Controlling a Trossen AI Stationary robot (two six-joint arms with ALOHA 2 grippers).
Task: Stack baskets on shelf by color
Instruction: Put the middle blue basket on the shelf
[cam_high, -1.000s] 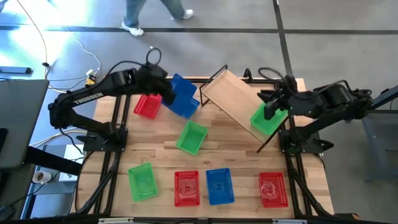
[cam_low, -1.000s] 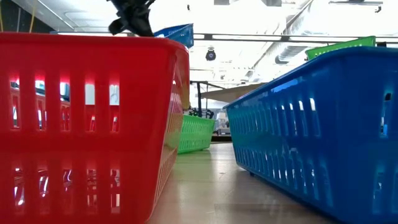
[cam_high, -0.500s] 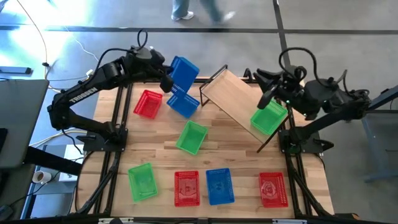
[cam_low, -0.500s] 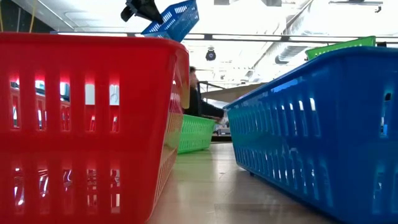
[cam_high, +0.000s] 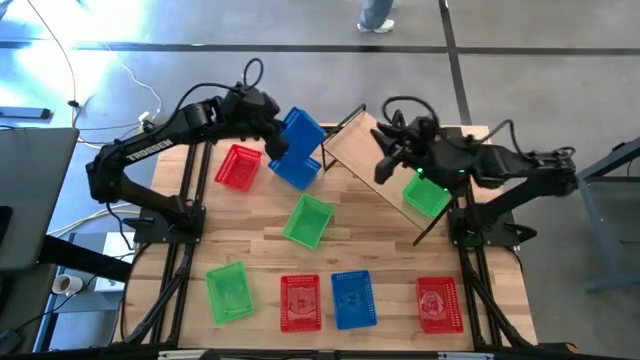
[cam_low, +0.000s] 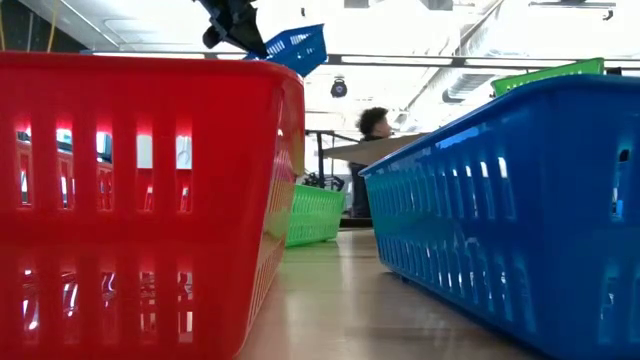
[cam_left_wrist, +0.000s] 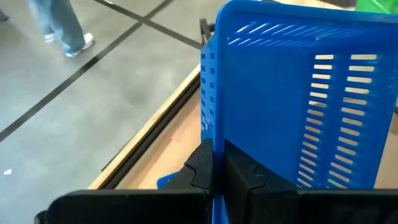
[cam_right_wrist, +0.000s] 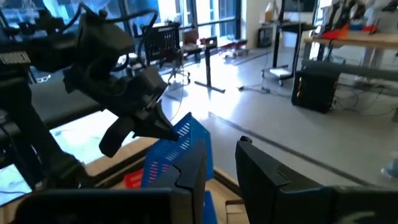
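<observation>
Blue basket (cam_high: 300, 132): I am carrying it aloft, my left gripper (cam_high: 274, 138) clenched on its rim; the shelf (cam_high: 385, 165) is lying just rightward, slanting. My right gripper (cam_high: 385, 162) is hovering there, parted, empty.

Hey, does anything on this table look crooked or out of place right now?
Yes. The shelf lies askew, running diagonally across the table's far right corner, with a green basket at its near end. The left gripper holds a blue basket tipped on edge above another blue one.
</observation>
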